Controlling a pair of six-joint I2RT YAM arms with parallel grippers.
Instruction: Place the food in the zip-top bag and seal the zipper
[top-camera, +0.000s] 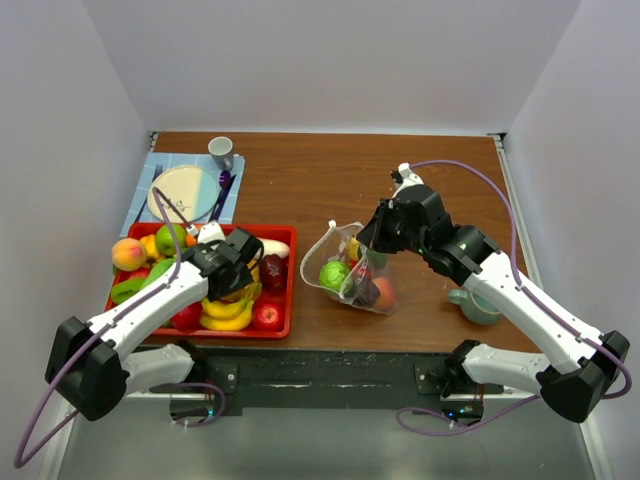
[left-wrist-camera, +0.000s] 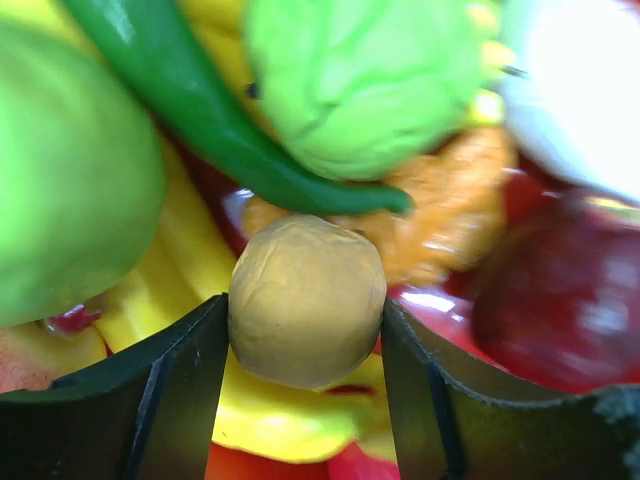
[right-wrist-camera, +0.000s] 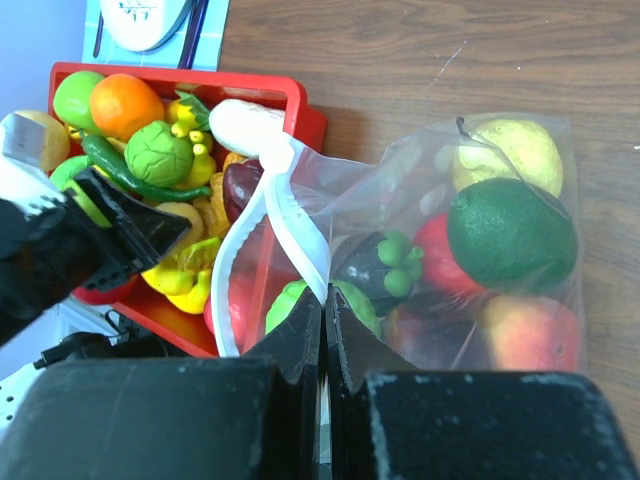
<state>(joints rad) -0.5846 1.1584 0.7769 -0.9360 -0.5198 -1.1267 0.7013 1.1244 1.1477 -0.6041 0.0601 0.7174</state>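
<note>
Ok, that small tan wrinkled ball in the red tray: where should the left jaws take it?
Grip the small tan wrinkled ball across its widest middle, coming down from above, one jaw each side as they sit now. It is round, so a grip off the middle would likely squeeze it out. The long green chilli pepper ends just beyond it.

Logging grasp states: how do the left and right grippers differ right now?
The left gripper has its jaws apart around a tan round food; the right gripper has its jaws pinched together on the zipper strip of the zip-top bag. The left gripper sits low among the food heaped in the red tray; the right gripper is at the bag's mouth, over the table. Shared: each is shut on something.
</note>
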